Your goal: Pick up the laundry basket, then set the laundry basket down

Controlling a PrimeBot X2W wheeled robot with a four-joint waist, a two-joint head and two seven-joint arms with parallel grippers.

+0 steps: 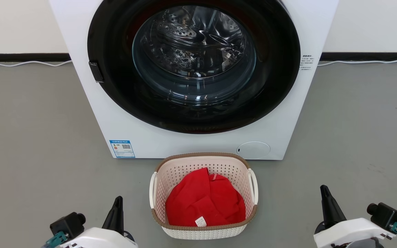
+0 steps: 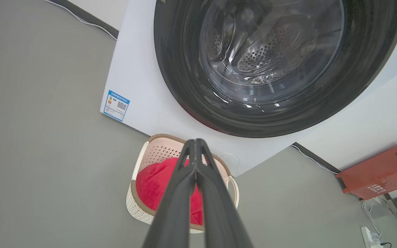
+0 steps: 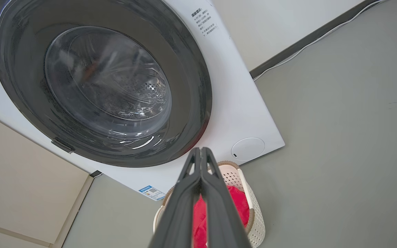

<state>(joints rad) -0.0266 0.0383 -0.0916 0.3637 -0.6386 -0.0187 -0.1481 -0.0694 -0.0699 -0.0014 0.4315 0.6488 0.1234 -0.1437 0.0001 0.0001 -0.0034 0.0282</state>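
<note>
Head view: nearest, at 7 and 5 o'clock, the left gripper and right gripper point up, each with its tapered dark fingers pressed together on nothing. Between them at 6 o'clock the basket, rounded cream perforated plastic with a brown woven-look rim and white loop handles, sits on the smooth grey floor holding a red cloth. Beyond it at 12 o'clock stands the glossy white washer, its round dark-ringed glass door showing a dimpled steel drum.
</note>
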